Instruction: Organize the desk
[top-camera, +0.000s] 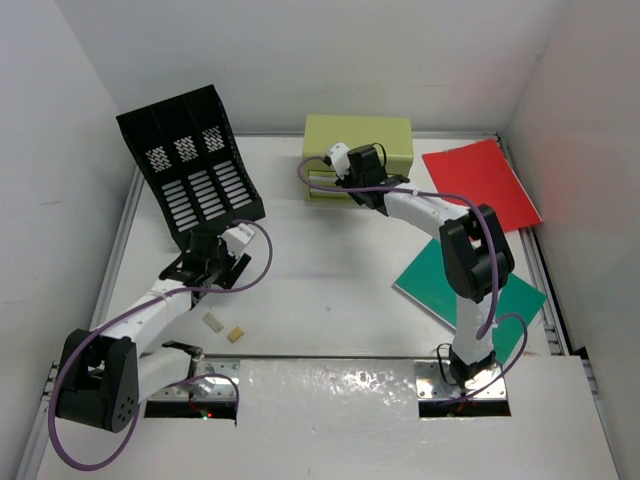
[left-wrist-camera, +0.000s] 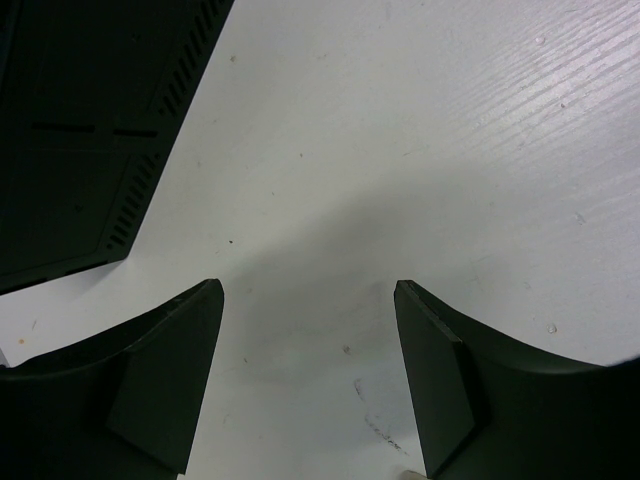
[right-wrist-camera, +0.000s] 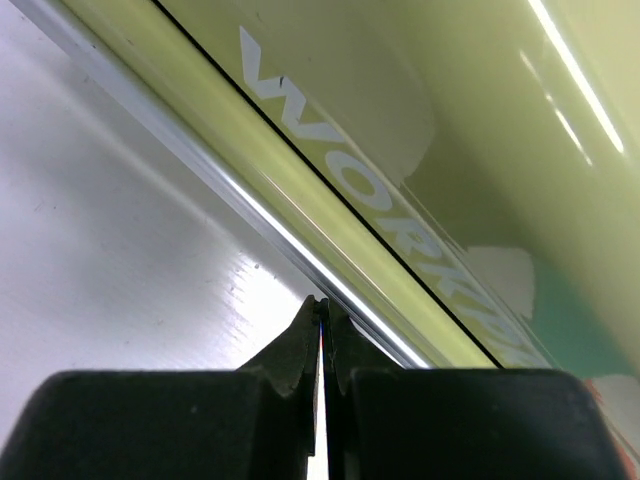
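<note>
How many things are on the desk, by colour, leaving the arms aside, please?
Black: 1, the file rack
Olive green: 1, the drawer chest
Red: 1, flat red sheet
Teal: 1, flat teal sheet
Beige: 2, small blocks
Total: 6
Uncounted: a small dark thing near the blocks, unclear.

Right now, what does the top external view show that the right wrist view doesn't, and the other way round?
Top external only: the black file rack, red folder, green folder and the left gripper. Right wrist only: white lettering starting WORK, and fingertips pressed shut on nothing. Both: the olive-green drawer chest, the white desk and the right gripper.
</note>
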